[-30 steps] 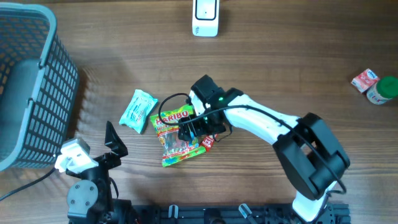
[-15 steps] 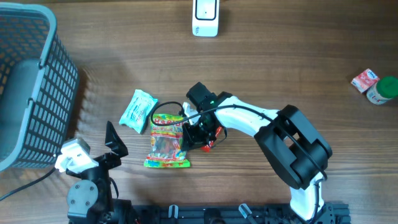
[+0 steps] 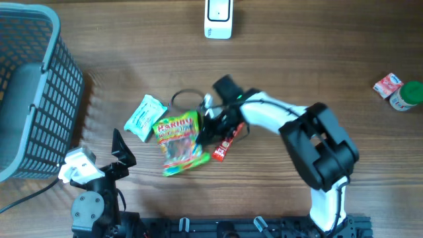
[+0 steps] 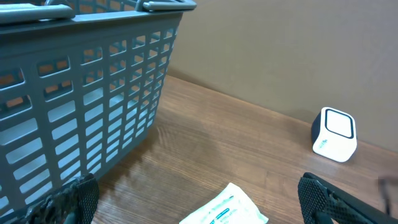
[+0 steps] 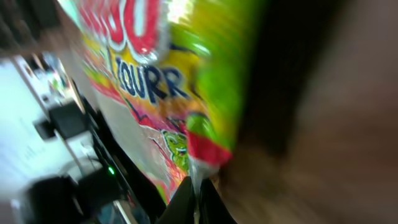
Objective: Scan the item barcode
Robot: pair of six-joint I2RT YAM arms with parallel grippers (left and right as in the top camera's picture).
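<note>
A yellow-green Haribo candy bag hangs tilted just above the table's middle, and my right gripper is shut on its right edge. In the right wrist view the bag fills the middle and upper left of the frame, blurred, with its sealed edge pinched between the closed jaws of the right gripper. The white barcode scanner stands at the far edge, also seen in the left wrist view as the scanner. My left gripper rests open at the near left, holding nothing. No barcode shows.
A teal-and-white packet lies left of the bag. A small red packet lies under the right arm. A grey basket stands at the left. A small carton and a green-capped bottle sit at the far right.
My right gripper has shut on the candy bag's edge and turned it, raising it slightly. The red packet now lies uncovered. The left arm has not moved.
</note>
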